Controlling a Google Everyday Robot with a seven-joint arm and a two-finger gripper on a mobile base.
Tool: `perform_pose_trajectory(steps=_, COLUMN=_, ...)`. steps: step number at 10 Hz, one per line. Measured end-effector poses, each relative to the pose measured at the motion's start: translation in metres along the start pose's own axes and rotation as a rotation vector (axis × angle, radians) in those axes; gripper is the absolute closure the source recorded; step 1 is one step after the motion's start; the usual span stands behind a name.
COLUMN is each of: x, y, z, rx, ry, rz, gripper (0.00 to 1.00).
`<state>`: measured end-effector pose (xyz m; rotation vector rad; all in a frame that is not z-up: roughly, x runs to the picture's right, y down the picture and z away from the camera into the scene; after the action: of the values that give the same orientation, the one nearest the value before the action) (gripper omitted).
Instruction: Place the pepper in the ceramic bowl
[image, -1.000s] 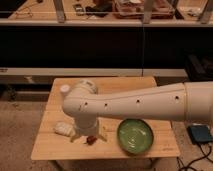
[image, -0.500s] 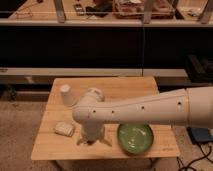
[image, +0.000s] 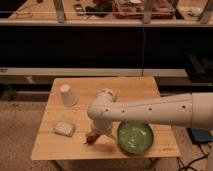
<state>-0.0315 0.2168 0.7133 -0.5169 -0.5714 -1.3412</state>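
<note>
A small wooden table (image: 142, 90) stands before dark shelving, seen from above and in front. A white robot arm (image: 160, 109) reaches in from the right, bending down at its wrist over the table's front half. Its gripper (image: 96, 134) points down near the front edge, right at the small dark red pepper (image: 90, 139); the gripper is wide open, well above the table, and does not grip the pepper. The green ceramic bowl (image: 136, 138) sits just right of the pepper, apart from it. A pale sponge-like block (image: 64, 128) lies to the left, and an upturned white cup (image: 67, 95) stands at the back left.
</note>
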Motion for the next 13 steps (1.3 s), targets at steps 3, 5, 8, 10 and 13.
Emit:
perform_pose_trajectory(steps=3, x=0.014, y=-0.013, z=-0.004, rx=0.043, ry=0.015, rz=-0.011, gripper=0.20)
perform_pose_trajectory(steps=5, x=0.017, y=-0.012, z=-0.002, rx=0.058, ry=0.012, rz=-0.010, gripper=0.20)
perform_pose_trajectory(steps=8, x=0.025, y=-0.011, z=0.004, rx=0.074, ry=0.006, rz=-0.006, gripper=0.20)
perform_pose_trajectory(steps=10, x=0.032, y=-0.007, z=0.011, rx=0.068, ry=0.007, rz=0.005, gripper=0.20)
perform_pose_trajectory(steps=13, x=0.043, y=-0.003, z=0.028, rx=0.041, ry=0.008, rz=0.017, gripper=0.20)
